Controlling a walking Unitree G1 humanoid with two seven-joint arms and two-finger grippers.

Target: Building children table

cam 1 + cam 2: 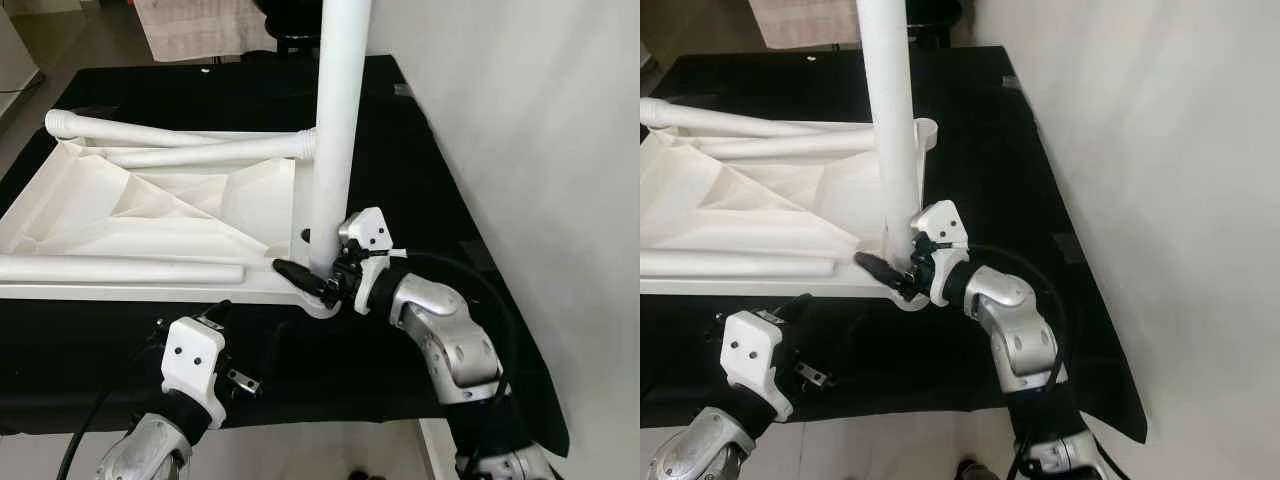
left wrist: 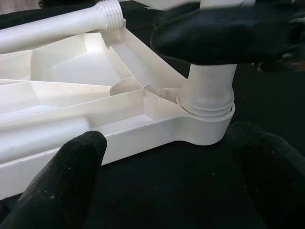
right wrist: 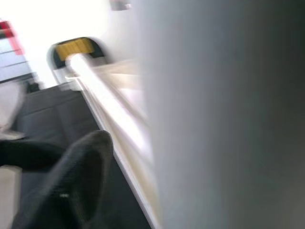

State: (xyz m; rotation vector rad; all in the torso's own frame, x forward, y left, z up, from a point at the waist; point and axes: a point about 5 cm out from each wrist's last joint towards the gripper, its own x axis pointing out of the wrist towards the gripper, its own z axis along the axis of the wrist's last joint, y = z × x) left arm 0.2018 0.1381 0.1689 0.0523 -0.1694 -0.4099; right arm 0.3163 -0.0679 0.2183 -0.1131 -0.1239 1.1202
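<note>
From my seat the left pincer is mostly hidden behind its own white wrist housing in the head views; its wrist camera shows the two black fingers spread apart, released, with nothing between them, hovering over the black cloth of the worktop just in front of the tabletop's near corner. The white plastic tabletop lies upside down on that worktop, ribs facing up, its left part cut off by the frame edge. Three loose legs lie on it: one along the near edge, and two slanting across the far side, the farthest ending in a threaded collar at the left. The upright leg stands in the near right corner socket, its top running out of frame. The left wrist view shows its threaded base seated in the socket ring, a detail the head views hide behind the arm. The right pincer is open around the upright leg just above the socket, one finger visible in front, the other behind the leg. Its own wrist view is blurred: a pale column up close and one dark finger.
</note>
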